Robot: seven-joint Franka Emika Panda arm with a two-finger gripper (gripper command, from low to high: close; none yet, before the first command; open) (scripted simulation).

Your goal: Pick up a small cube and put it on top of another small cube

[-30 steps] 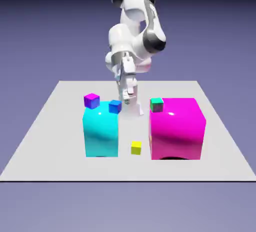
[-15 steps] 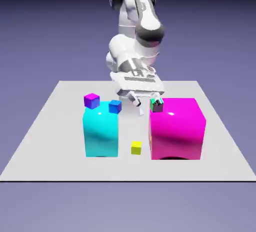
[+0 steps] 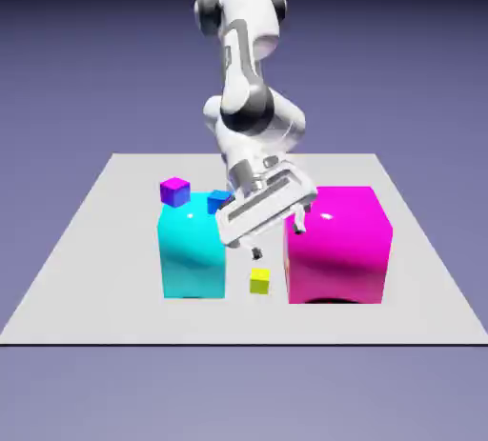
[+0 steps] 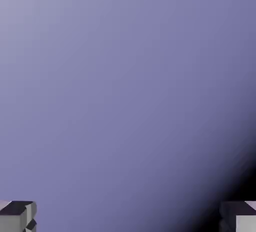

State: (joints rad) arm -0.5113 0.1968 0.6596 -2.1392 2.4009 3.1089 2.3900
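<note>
One tiny yellow cube (image 3: 259,282) on the grey worktop (image 3: 86,249), in the gap between the two big blocks, just below the hand (image 3: 278,241) and apart from it, untouched. Not gripped by anything.

Hand spread wide, jaws fully apart, nothing between them; one fingertip low, close above the yellow cube, the other higher, in front of the magenta block (image 3: 341,249). Hand tilted, its pale bar slanting up toward the exterior view's right.

Teal-topped cube not to be made out anywhere: hidden behind the hand and wrist, or otherwise out of sight; cannot tell which.

Counted: two big blocks, one cyan block (image 3: 191,256) to the exterior view's left of the hand, one magenta to its right. Three tiny cubes visible: the yellow one below the hand; one purple cube (image 3: 175,191) on the cyan block's far left corner, well apart from the hand; one blue cube (image 3: 218,202) on the cyan block's top, partly covered by the hand's near end, only its left part showing.

One white arm (image 3: 243,68), rising behind the blocks and bending down to the hand.

Hand view: only plain blue-violet backdrop, darkening to black at the lower right corner; two grey fingertips (image 4: 18,215) cut off at the bottom corners, far apart, no cube or block in sight between them.
</note>
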